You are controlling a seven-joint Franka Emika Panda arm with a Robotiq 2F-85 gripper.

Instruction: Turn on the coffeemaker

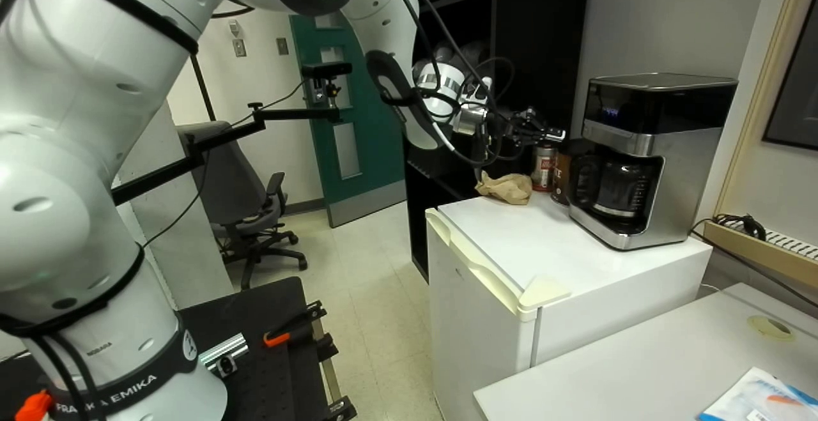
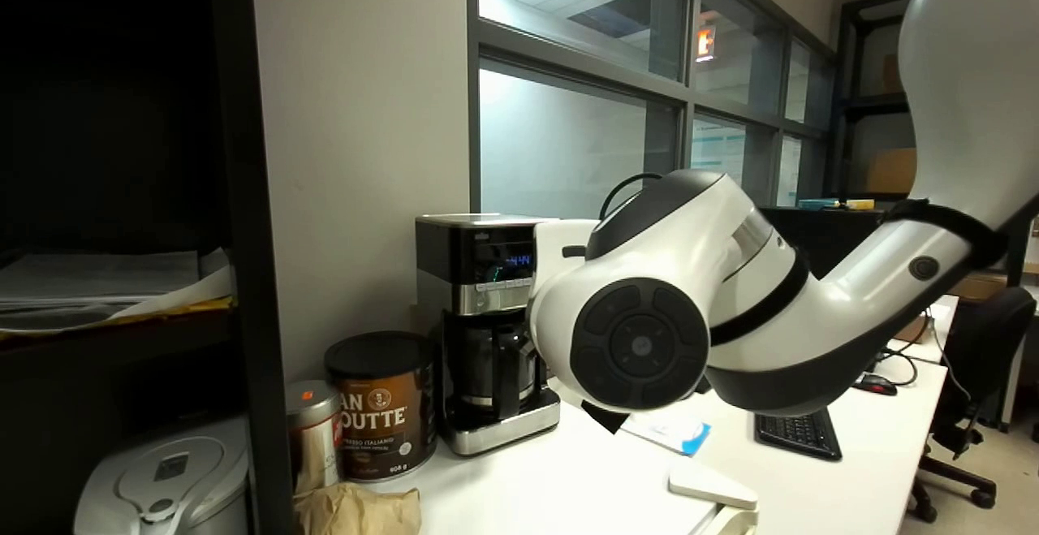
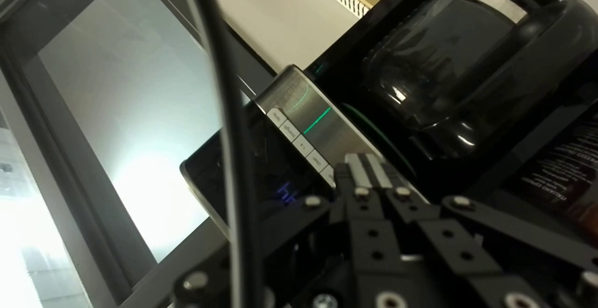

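Standing on the white counter (image 1: 537, 242) in both exterior views, the coffeemaker (image 1: 687, 172) has its dark carafe (image 1: 621, 186) in the lower recess and blue digits on its display (image 2: 518, 261). The gripper (image 3: 367, 170), its fingers (image 3: 357, 171) together in a narrow tip, is near the row of buttons (image 3: 303, 146); whether it touches them cannot be told. A brown coffee can (image 2: 383, 413) stands just left of the coffeemaker, a crumpled paper bag (image 1: 506, 188) farther left in an exterior view.

An office-like lab: robot arm (image 1: 83, 204), swivel chair (image 1: 233, 188), keyboard (image 2: 799, 434).
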